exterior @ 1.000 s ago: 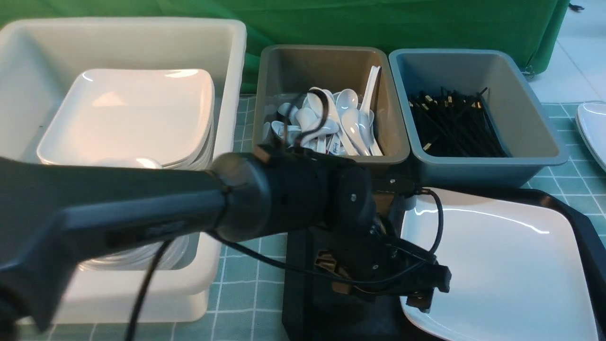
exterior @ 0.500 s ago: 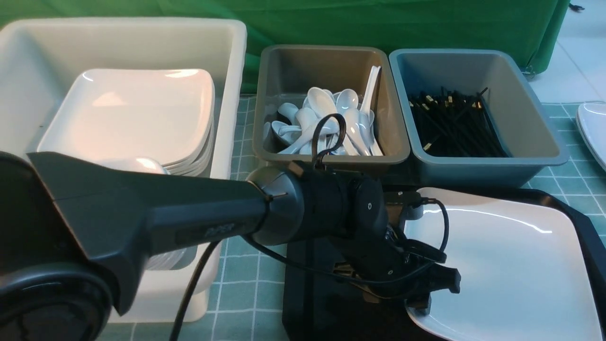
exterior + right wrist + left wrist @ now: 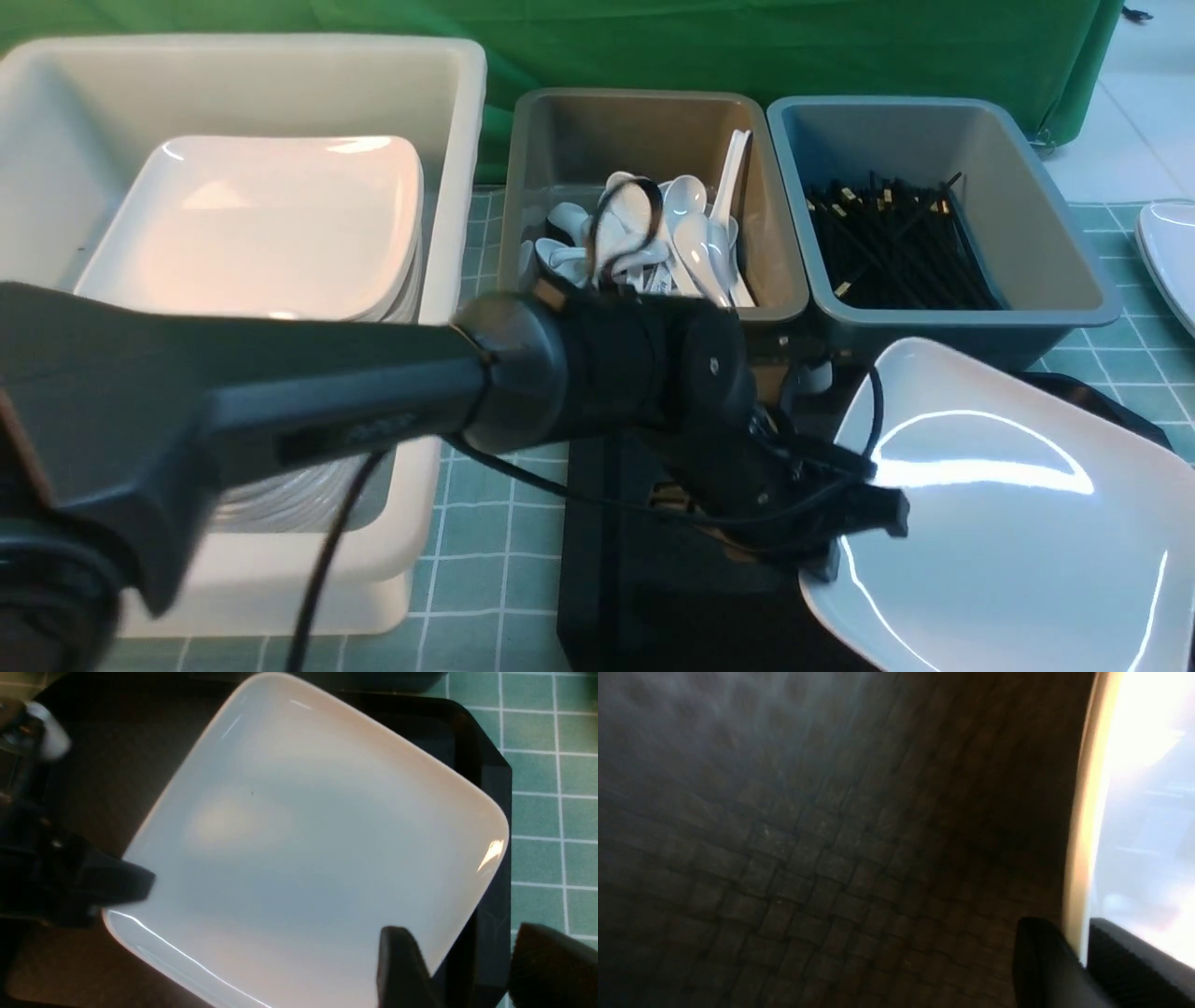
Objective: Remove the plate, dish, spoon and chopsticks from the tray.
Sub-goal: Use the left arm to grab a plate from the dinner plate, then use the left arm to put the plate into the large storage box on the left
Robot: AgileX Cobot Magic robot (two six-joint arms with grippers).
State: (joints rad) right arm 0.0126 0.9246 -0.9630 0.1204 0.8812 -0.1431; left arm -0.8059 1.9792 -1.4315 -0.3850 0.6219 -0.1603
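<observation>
My left arm reaches low, wrist angled down, its gripper point(image 3: 859, 551) pinching the edge of 1 glossy white square plate point(image 3: 1008, 551), tilted over the black rectangular tray point(image 3: 681, 616); my right gripper point(image 3: 462, 970) stands open.

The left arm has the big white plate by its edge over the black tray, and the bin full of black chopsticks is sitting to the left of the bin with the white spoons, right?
Not quite: the bin of black chopsticks is to the right of the bin with the white spoons, as the front view shows.
</observation>
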